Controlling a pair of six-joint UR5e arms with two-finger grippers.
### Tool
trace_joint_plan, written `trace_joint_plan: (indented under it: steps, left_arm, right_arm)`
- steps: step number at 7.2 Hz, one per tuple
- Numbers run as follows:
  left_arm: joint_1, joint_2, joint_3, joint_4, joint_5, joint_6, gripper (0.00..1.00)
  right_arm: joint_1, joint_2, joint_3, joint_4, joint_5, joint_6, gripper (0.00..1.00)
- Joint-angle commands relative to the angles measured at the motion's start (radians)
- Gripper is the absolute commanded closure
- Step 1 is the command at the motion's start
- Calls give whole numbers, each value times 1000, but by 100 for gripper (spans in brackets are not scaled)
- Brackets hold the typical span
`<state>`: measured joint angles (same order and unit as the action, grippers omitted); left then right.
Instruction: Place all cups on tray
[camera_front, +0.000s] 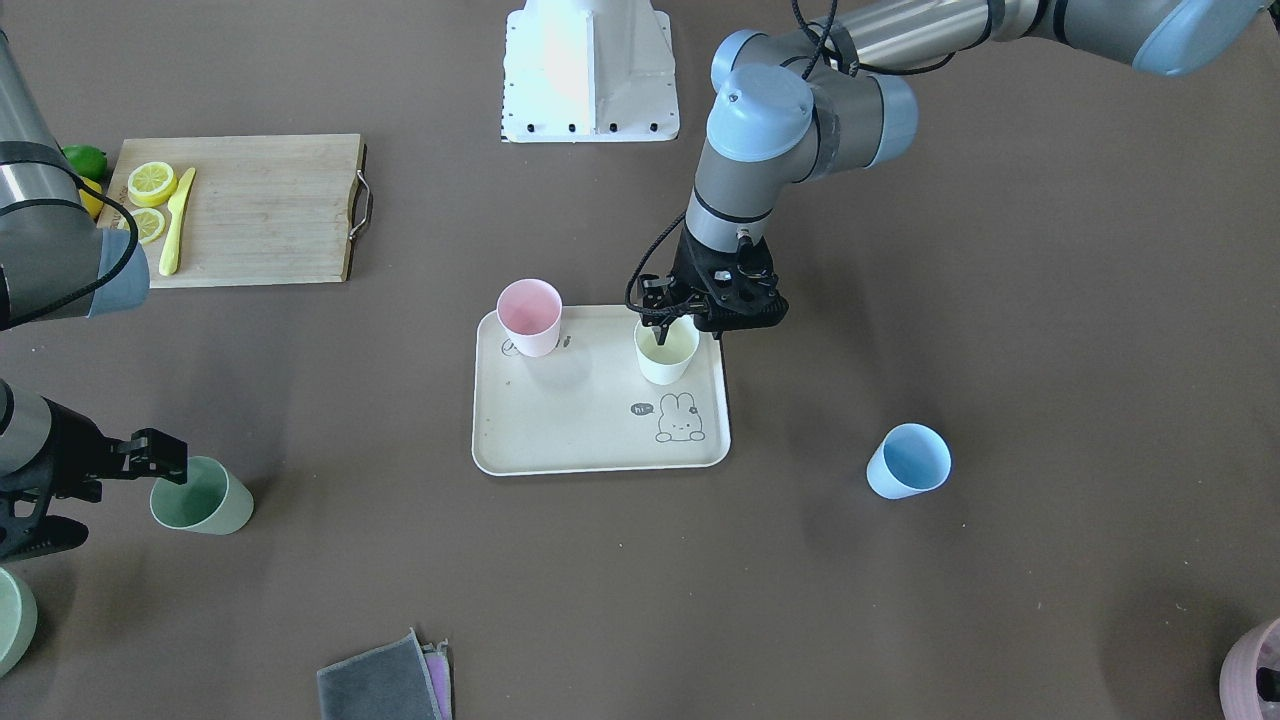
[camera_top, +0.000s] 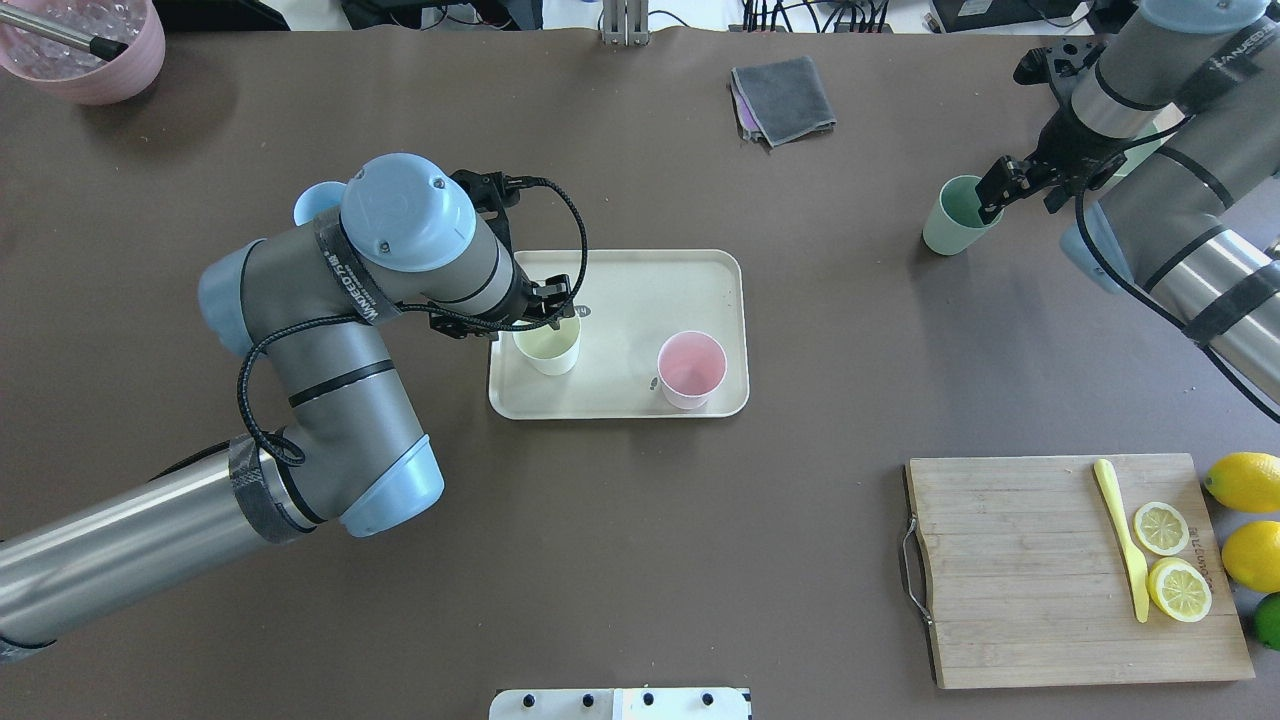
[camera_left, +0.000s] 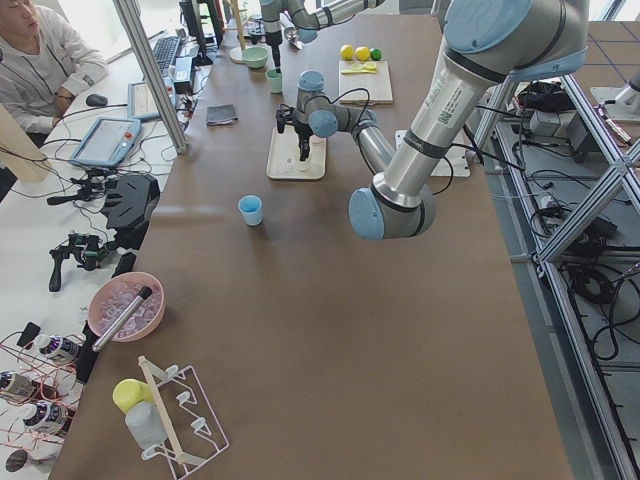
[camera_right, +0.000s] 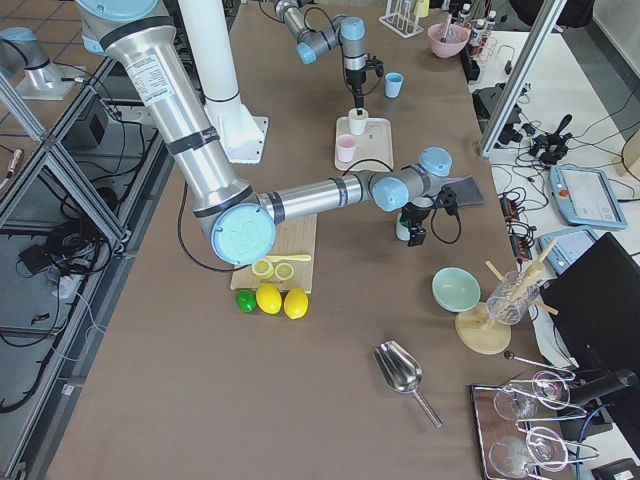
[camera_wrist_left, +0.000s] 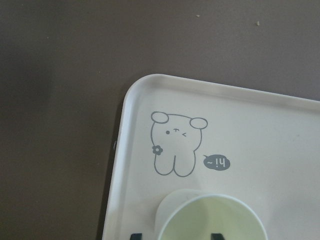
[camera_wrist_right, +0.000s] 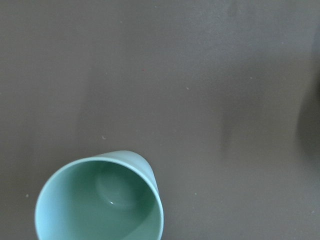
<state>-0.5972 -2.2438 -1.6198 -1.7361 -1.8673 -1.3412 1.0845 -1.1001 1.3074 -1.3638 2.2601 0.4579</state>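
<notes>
The cream tray (camera_front: 600, 440) (camera_top: 640, 280) holds a pink cup (camera_front: 530, 317) (camera_top: 691, 368) and a pale yellow cup (camera_front: 667, 352) (camera_top: 548, 347) (camera_wrist_left: 210, 220), both upright. My left gripper (camera_front: 665, 335) (camera_top: 560, 310) is open and straddles the yellow cup's rim, one finger inside and one outside. A green cup (camera_front: 202, 496) (camera_top: 955, 215) (camera_wrist_right: 100, 200) stands on the table off the tray. My right gripper (camera_front: 165, 465) (camera_top: 1000, 185) is open at its rim; its fingers do not show in the right wrist view. A blue cup (camera_front: 908, 461) (camera_top: 318, 200) stands alone, partly hidden by my left arm.
A wooden cutting board (camera_front: 250, 210) (camera_top: 1070, 570) holds lemon slices and a yellow knife, with whole lemons beside it. A grey cloth (camera_front: 380, 680) (camera_top: 785, 95) lies near the far edge. A pink bowl (camera_top: 85, 50) stands in the far left corner.
</notes>
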Motion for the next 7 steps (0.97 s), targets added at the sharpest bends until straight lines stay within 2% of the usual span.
trace_joint_plan:
  steps: [1,2,3,4,5,6,7]
  left_arm:
    - [-3,6,-5,1,2,0,3]
    - [-6,10,-12,3,2,2,3]
    - [-13,22,-46,39,0,14,3]
    - [-56,45,-107,128,-4,111,3]
    - [-112,122,-197,182,-7,284,3]
    - [-165,236,-263,178,-15,416,3]
    - [-221,309,-272,158,-60,539,3]
  right_arm:
    - [-3,25,-40,0,4,21,93]
    - [-3,31,-49,-1,7,19,100]
    - [-3,46,-48,-6,13,24,100]
    - [-3,61,-43,-8,38,31,100]
    - [-5,83,-39,-9,59,47,100]
    - [-8,115,-30,-11,90,91,100]
    - [-33,155,-23,-5,98,170,100]
